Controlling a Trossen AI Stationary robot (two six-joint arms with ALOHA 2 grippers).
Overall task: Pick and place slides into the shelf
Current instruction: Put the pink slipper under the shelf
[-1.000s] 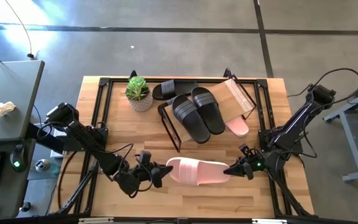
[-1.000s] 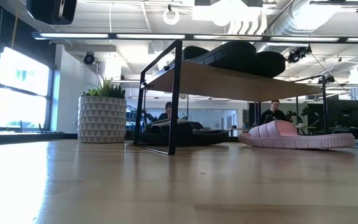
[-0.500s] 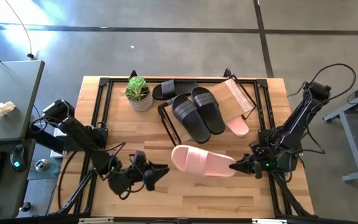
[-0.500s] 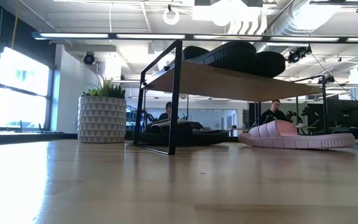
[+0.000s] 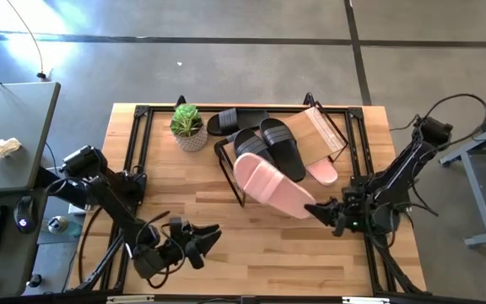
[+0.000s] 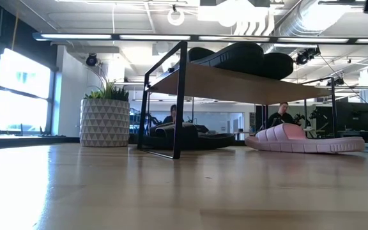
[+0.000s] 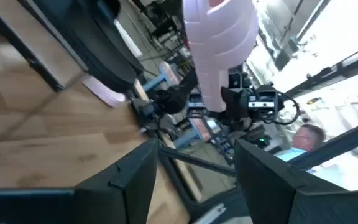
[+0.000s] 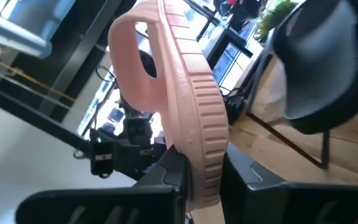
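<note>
A pale pink slide (image 5: 268, 186) hangs in the air in front of the shelf (image 5: 323, 127), with my right gripper (image 5: 315, 208) shut on its near-right end. Its free end reaches over the shelf's front edge. Two black slides (image 5: 270, 152) lie side by side on the shelf board. A second pink slide (image 6: 305, 140) and another black slide (image 6: 184, 137) rest on the table under and behind the shelf. My left gripper (image 5: 212, 236) stands open near the table's front edge, left of the lifted slide, with nothing between its fingers (image 7: 126, 180). My right gripper pinches the sole of the pink slide at the end away from the strap (image 8: 205, 171), one finger on each flat face. The fingers come about level from the table's right side, along the slide's length. The slide is lifted clear, tilted with its top face still upward, its strap end toward the shelf.
A potted green plant (image 5: 188, 127) stands at the far left of the shelf. The shelf's black frame leg (image 5: 230, 173) is close to the lifted slide. Bare wood lies between the two grippers at the table's front. People sit in the room beyond (image 6: 280, 115).
My left gripper has opened, let go of the pink slide's left end, and drawn back toward the table's near left. My right gripper has risen and turned, lifting the slide higher and swinging its free end toward the shelf, its top face still upward.
</note>
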